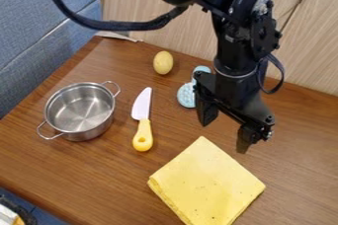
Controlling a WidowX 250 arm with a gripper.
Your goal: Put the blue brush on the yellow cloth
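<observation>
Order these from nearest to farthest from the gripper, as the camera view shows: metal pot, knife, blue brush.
1. Blue brush, beside the gripper
2. Knife, between brush and pot
3. Metal pot, at the view's left

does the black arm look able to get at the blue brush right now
Probably yes: the fingers are apart and close to the blue brush in this view, and the knife lies off to its other side, seemingly out of the way.
</observation>
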